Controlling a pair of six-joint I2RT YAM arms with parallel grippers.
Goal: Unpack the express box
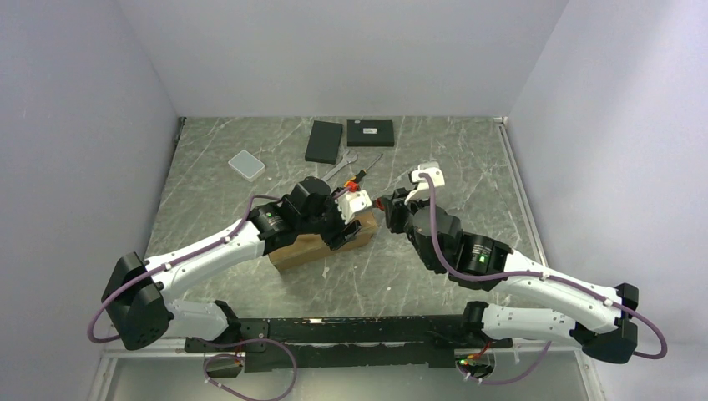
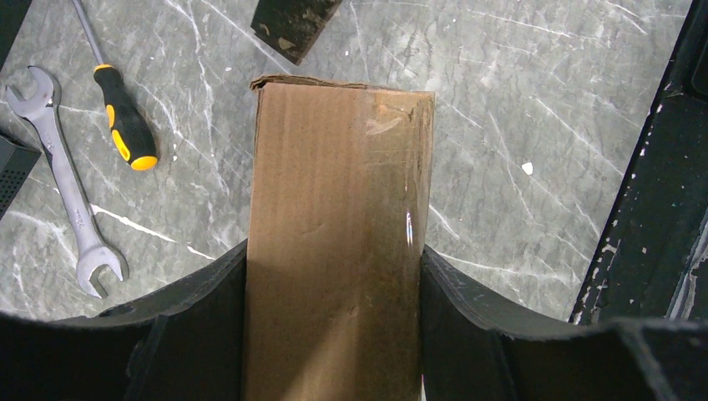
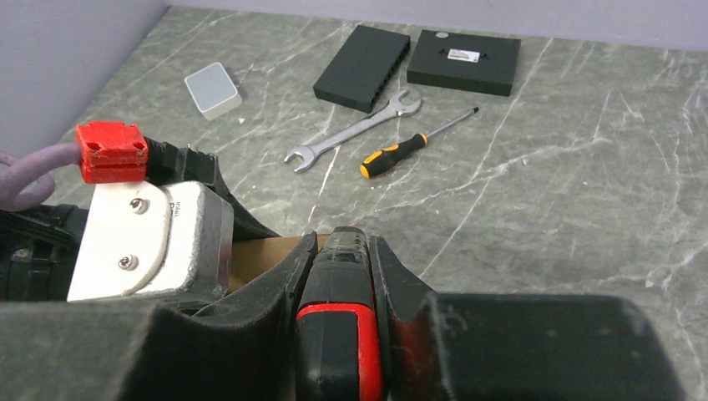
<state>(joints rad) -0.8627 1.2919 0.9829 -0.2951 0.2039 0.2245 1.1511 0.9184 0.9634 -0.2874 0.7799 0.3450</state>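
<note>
Left claw (image 2: 334, 261) is clamping the box (image 2: 334, 159) across its width, box held up off the tabletop (image 2: 518, 109) between its fingers (image 2: 209, 334). Right claw (image 3: 338, 251), just beside it, is pinching a black-and-red tool (image 3: 337, 334). That tool is sitting close to the left claw's white housing (image 3: 150, 242); a misjudged push risks striking it or skidding off the glossy tape (image 2: 407, 167). Box is showing no writing; the label (image 3: 461, 55) on a black box (image 3: 493, 77) beyond is unreadable.

Top view: high, behind the arm bases, facing 12 o'clock over the surface (image 1: 467, 167). Wrist views: close in, looking past their own fingers (image 2: 192, 334). All share the wrench (image 1: 338, 170) and screwdriver (image 1: 361, 174).
</note>
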